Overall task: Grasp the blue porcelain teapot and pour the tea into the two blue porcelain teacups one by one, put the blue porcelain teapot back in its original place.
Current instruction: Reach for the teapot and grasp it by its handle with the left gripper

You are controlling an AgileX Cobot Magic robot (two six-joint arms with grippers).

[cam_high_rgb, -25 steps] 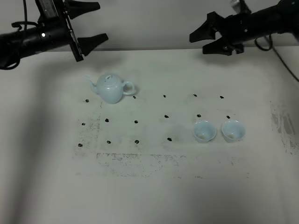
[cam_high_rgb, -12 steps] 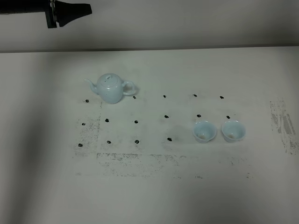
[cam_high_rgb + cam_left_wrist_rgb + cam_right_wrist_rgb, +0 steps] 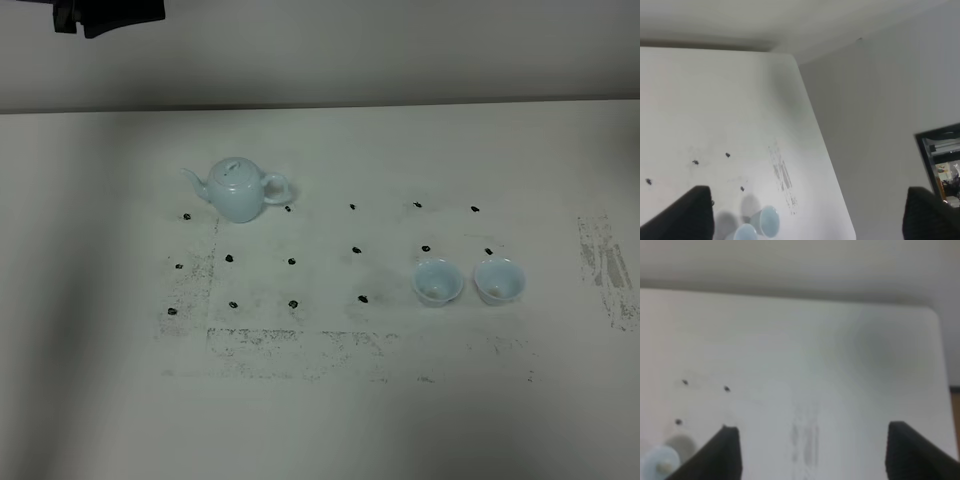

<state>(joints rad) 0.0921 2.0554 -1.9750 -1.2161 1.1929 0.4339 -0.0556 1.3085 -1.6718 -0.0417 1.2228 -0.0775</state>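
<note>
Pale-blue teapot (image 3: 238,190) left, teacups (image 3: 437,281) right, wide tabletop (image 3: 330,420) between — left gripper (image 3: 812,217), right gripper (image 3: 822,450) splayed, empty

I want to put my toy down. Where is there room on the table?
Plenty: the wide front strip of the table, and the middle stretch between the teapot and the teacups. It is tight only between those two teacups, set close together.
</note>
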